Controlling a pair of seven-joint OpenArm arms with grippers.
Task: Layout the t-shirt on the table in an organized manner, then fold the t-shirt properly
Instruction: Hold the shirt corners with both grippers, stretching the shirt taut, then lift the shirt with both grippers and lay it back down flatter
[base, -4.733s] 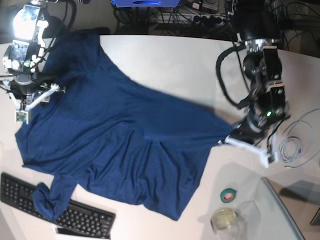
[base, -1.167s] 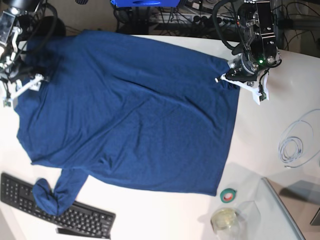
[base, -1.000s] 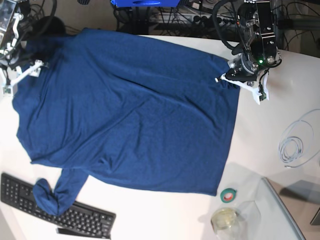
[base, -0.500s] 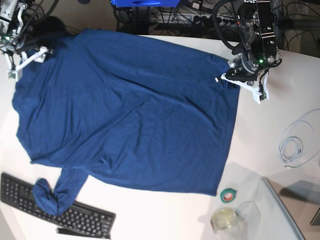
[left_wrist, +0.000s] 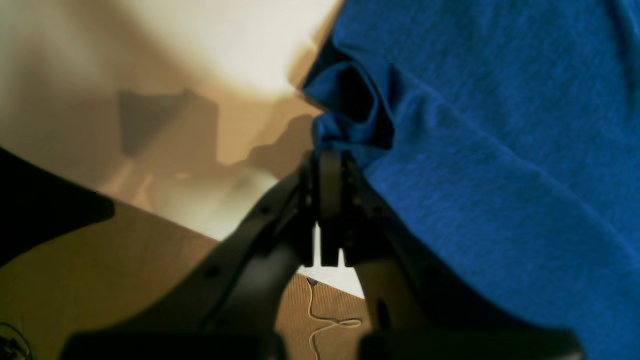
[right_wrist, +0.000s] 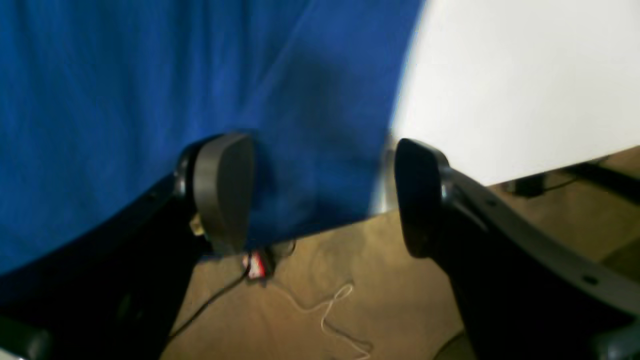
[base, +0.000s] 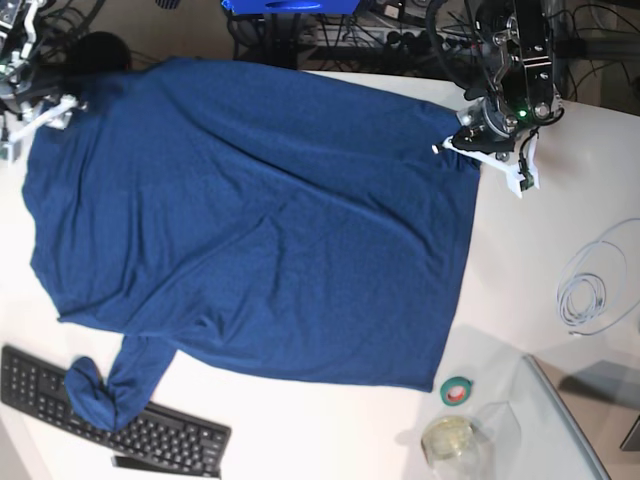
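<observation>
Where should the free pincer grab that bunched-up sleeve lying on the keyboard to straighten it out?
Probably at the sleeve's crumpled end, where the fabric is rolled into a thick lump that stands up off the keyboard. Coming from above on the robot's right side suits it: the right pincer is open, while the left pincer is shut on a t-shirt corner.

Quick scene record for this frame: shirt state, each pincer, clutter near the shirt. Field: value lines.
t-shirt: spread nearly flat on the table, unfolded
lower sleeve: bunched, lying on the keyboard
left pincer: shut on a puckered corner of the shirt
right pincer: open, above the shirt's edge, gripping nothing
clutter: tape roll, clear cup, coiled cable
fold: not started
</observation>
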